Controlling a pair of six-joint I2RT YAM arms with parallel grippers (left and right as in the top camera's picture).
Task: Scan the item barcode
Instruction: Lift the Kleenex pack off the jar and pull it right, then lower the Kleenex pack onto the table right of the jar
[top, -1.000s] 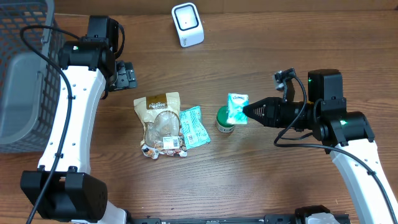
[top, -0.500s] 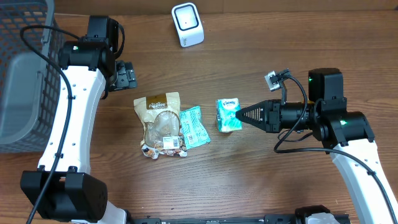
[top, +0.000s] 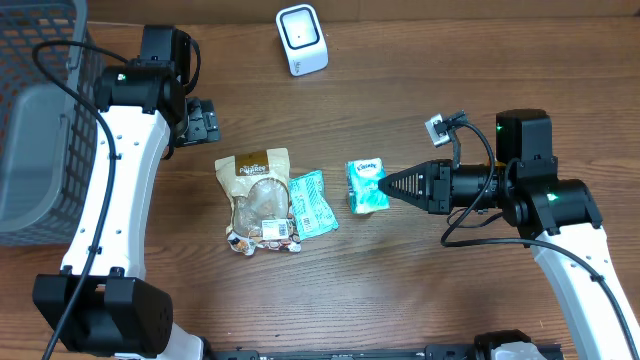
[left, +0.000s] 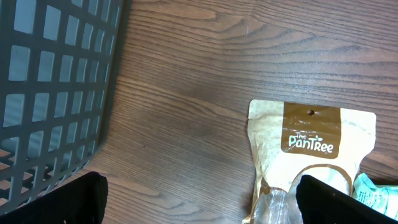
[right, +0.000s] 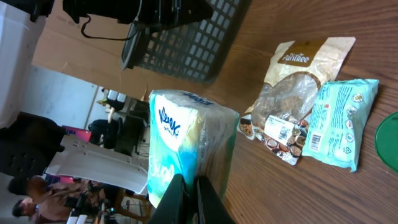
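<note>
Well below-right of scanner (top: 302, 40): tissue pack (top: 366, 187), gripped at its right end by the right gripper (top: 386, 186). It is nowhere near the scanner face.
Right fingers (right: 176, 202): clenched together on the pack's wrapper edge, clear in the wrist view.
Left gripper (top: 200, 122): left of scanner, fingers (left: 68, 199) spread wide with nothing between them. It hangs over bare counter (left: 186, 93) by the pouch top.
Progress: the pick looks done. My read is that the rest is left: carry the pack up to the scanner, turn its barcode to the window, get the read.
Lift height: can't tell from overhead whether the pack is clear of the counter.
Barcode: none visible on the pack faces shown, so likely on a hidden side.
Pack text: "Kleenex" in blue on white/teal wrap.
Pouch (top: 258, 195): below-left of scanner. "The PanTree" is on the brown header. The white sticker lower down is too small to read.
Teal packet (top: 313, 203): below scanner, against the pouch's right edge. It has a barcode-style label, but the print is unreadable.
Basket (top: 40, 120): far left of scanner, grey mesh, no markings seen.
</note>
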